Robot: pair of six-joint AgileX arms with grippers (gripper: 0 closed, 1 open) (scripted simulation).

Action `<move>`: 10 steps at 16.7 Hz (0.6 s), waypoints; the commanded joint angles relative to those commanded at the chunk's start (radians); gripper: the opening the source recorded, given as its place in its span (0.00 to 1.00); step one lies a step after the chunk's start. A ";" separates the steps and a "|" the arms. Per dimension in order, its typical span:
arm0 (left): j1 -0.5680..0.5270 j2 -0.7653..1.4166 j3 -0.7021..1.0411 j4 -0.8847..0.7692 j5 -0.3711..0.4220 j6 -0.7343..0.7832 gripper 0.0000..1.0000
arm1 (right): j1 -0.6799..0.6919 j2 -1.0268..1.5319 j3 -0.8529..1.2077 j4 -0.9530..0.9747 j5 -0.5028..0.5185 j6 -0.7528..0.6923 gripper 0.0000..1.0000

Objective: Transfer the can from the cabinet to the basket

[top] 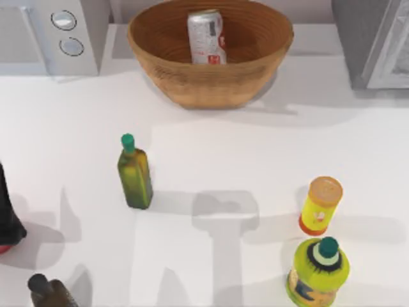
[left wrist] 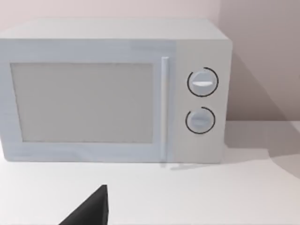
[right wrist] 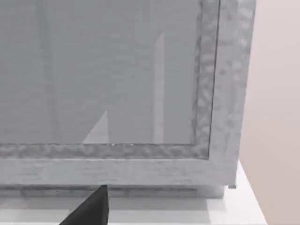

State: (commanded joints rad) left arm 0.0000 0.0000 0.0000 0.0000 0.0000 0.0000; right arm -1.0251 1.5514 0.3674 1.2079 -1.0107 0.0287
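Observation:
The can (top: 206,36), silver-white with red markings, lies tilted inside the round woven basket (top: 160,70) at the back middle of the table. The grey cabinet (top: 374,41) stands at the back right, its pale door (right wrist: 103,79) close in front of the right wrist camera. A dark part of my right gripper (right wrist: 89,210) shows low in that view, holding nothing I can see. My left gripper (left wrist: 89,210) shows as a dark wedge facing the white microwave (left wrist: 93,93), well away from the can.
The microwave (top: 54,35) with two knobs stands back left. A green bottle (top: 134,173) stands left of centre. A yellow tube with orange lid (top: 321,206) and a yellow-green bottle (top: 318,272) stand front right. A dark bottle sits front left.

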 joint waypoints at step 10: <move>0.000 0.000 0.000 0.000 0.000 0.000 1.00 | -0.021 -0.021 0.277 -0.284 -0.019 0.000 1.00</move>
State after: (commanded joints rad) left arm 0.0000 0.0000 0.0000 0.0000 0.0000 0.0000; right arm -1.0462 1.5308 0.6445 0.9239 -1.0293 0.0287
